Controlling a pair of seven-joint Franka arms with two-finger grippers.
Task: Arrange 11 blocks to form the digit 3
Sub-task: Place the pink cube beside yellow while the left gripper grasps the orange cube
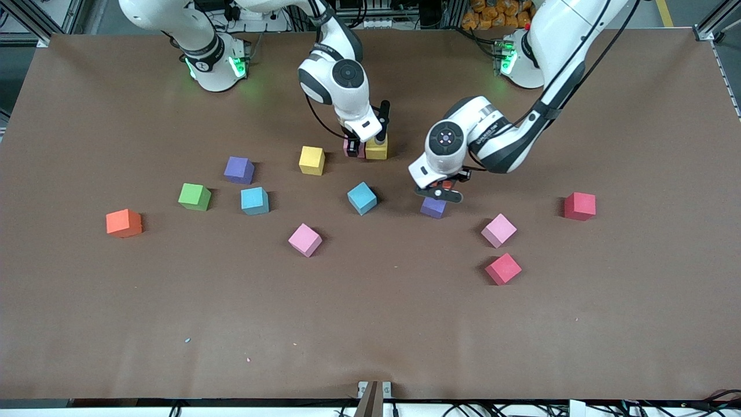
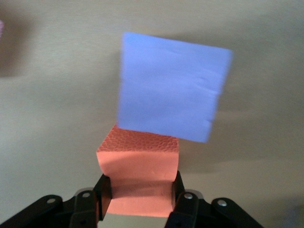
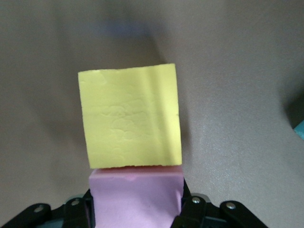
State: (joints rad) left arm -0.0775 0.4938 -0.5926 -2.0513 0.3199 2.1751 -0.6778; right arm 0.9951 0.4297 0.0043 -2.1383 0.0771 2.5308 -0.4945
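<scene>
My left gripper [image 1: 441, 194] [image 2: 138, 194] is shut on an orange-red block [image 2: 138, 156] [image 1: 446, 185], squeezing its sides. A purple block [image 1: 433, 207] [image 2: 171, 90] lies right beside it, nearer the front camera. My right gripper [image 1: 360, 147] [image 3: 135, 209] is shut on a pink block [image 1: 351, 148] [image 3: 135, 199], which stands on the table pressed against a yellow block [image 1: 376, 149] [image 3: 129, 121]. No digit 3 figure shows; only this pink and yellow pair stands together.
Loose blocks are scattered about: yellow [image 1: 311, 160], purple [image 1: 239, 169], two blue [image 1: 255, 200] [image 1: 362, 197], orange [image 1: 123, 223], two pink [image 1: 305, 239] [image 1: 498, 230], two red [image 1: 503, 268] [image 1: 579, 205]. A green cube [image 1: 194, 196] sits beside the blue.
</scene>
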